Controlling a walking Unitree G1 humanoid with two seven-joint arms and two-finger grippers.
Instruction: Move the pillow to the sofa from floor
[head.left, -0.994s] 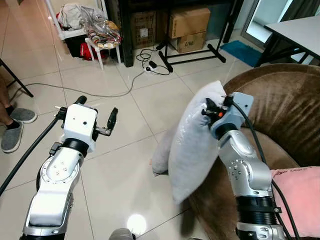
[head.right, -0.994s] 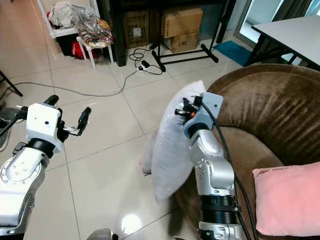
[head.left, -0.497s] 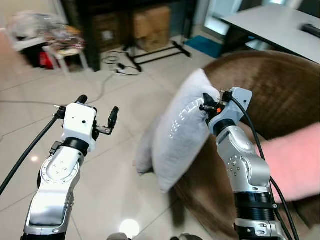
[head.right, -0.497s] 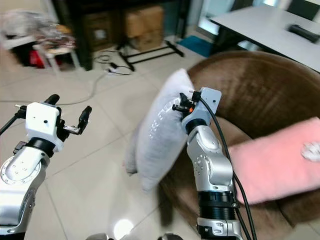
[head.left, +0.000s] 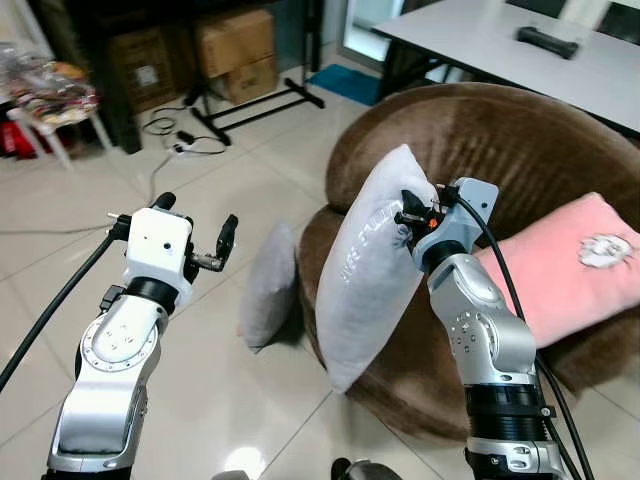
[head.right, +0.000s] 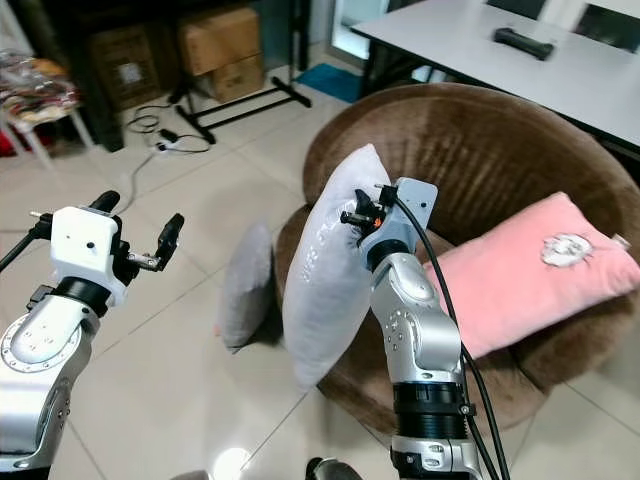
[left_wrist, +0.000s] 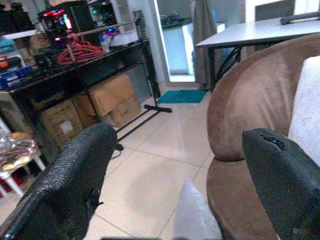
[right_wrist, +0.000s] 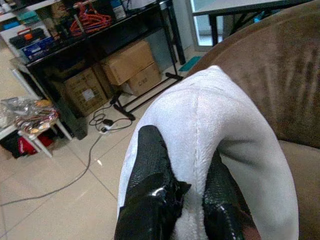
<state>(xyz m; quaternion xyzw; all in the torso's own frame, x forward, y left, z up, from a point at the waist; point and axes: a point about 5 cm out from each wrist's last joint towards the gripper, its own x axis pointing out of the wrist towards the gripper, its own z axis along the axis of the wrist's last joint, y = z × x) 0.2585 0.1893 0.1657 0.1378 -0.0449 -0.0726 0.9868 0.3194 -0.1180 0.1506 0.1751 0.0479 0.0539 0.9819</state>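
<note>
R pincer (head.left: 408, 214) grips pillow (head.left: 368, 270) at sofa (head.left: 520, 160) edge.

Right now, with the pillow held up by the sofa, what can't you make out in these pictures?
- Sofa seat: hidden in the eye views by the white pillow and the right gripper.
- Pink pillow motif: too small to read.
- Dark object on the table: too small to identify.
- Left gripper: open and holding nothing.
</note>
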